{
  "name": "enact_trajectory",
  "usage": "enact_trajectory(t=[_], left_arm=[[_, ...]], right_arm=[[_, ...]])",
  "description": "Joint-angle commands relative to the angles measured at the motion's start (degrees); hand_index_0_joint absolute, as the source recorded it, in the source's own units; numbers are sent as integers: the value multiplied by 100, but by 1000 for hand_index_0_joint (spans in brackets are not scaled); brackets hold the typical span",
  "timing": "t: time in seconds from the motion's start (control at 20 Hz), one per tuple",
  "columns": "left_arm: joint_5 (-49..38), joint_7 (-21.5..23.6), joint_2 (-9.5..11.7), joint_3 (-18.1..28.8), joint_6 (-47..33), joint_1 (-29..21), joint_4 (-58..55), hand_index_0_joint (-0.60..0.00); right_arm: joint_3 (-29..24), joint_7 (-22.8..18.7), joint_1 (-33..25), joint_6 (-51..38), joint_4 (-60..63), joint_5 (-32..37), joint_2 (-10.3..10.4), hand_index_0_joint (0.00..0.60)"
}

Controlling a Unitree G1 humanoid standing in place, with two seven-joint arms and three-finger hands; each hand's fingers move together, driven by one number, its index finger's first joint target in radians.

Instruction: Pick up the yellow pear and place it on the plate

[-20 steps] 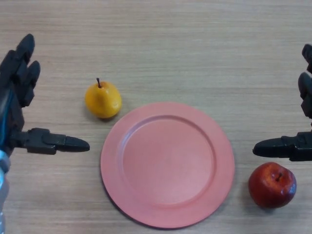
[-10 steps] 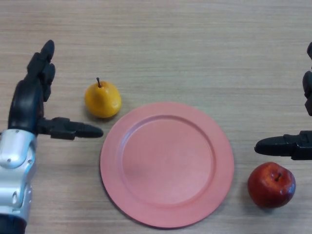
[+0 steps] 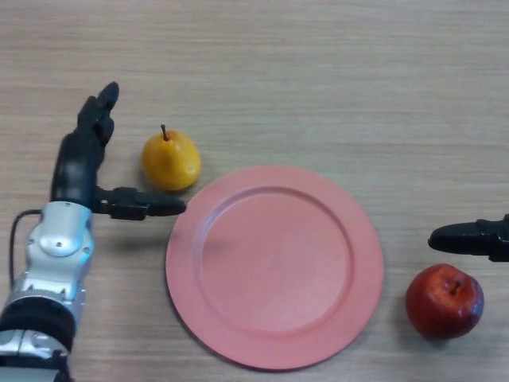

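The yellow pear [image 3: 170, 161] stands upright on the wooden table, just off the upper left rim of the pink plate [image 3: 274, 267]. My left hand [image 3: 79, 163] is open beside it on the left: the fingers stretch up past the pear's left side and the thumb reaches under its near side, almost to the plate's rim. There is a small gap between hand and pear. Of my right hand [image 3: 473, 239] only a straight digit shows at the right edge, above the red apple [image 3: 444, 301].
The red apple lies to the right of the plate, near the table's front. The plate holds nothing. Bare wooden table stretches across the far half of the view.
My left hand has moved right and away from me, closing in on the pear with its thumb now under it. The right hand has barely moved.
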Motion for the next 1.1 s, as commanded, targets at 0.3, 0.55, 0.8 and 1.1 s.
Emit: enact_trajectory(t=[0.3, 0.55, 0.8, 1.1], left_arm=[[547, 466, 32, -26, -903, -915, 610, 0], [636, 628, -4, -5, -1231, -880, 708, -250], [1703, 1495, 186, -222, -1619, -842, 878, -600], [1478, 1176, 308, 25, -1442, -676, 744, -600]], right_arm=[[-429, 64, -168, -552, -278, -113, -291, 0], [-491, 112, -163, -618, -242, -155, -308, 0], [-418, 183, -167, -808, -90, -373, -327, 0], [-379, 187, -202, -707, -154, -388, -282, 0]])
